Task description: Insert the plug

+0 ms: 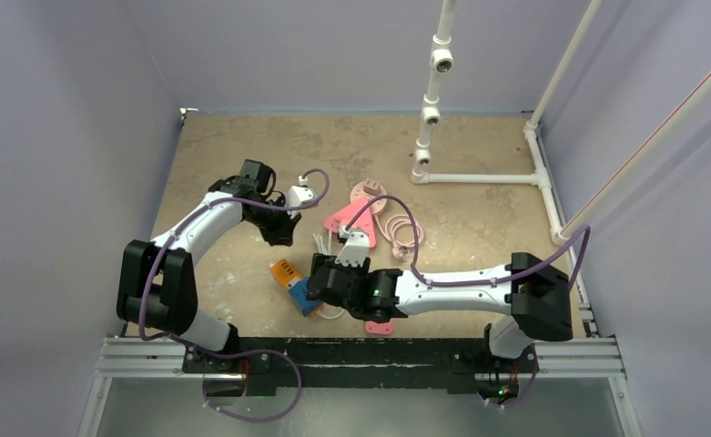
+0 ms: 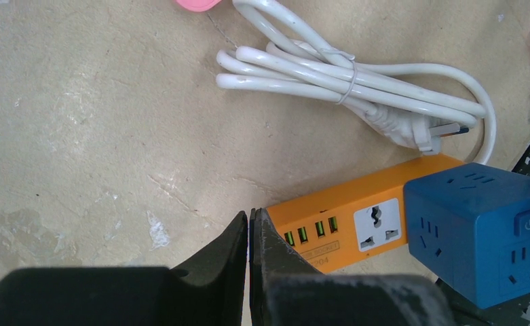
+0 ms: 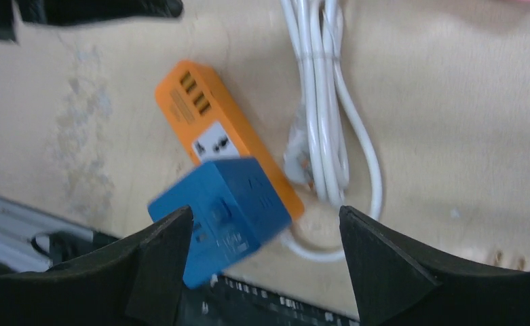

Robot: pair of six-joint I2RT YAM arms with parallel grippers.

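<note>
The left end effector [image 2: 249,217] is seen fully closed, its fingers pressed together with nothing between them. Its tips are pointed near the USB end of the orange power strip [image 2: 343,221], over the bare surface [image 2: 99,136]. The right end effector [image 3: 265,212] is spread wide and nothing is gripped by it. The blue cube adapter [image 3: 224,214] is framed between its fingers, nearer one finger than the other (that view is blurred, so contact cannot be judged). The cube is set over one end of the strip, next to the universal socket [image 2: 380,230], which is left uncovered. The white plug [image 2: 421,131] is found lying on the surface just beside the strip's far edge, attached to a white cable [image 2: 330,75] bundled with a tie. From above, pink flat pieces [image 1: 350,217] and a coiled pink cord [image 1: 399,229] are seen beyond the cable. A white pipe frame [image 1: 433,86] is stood at the far right.
</note>
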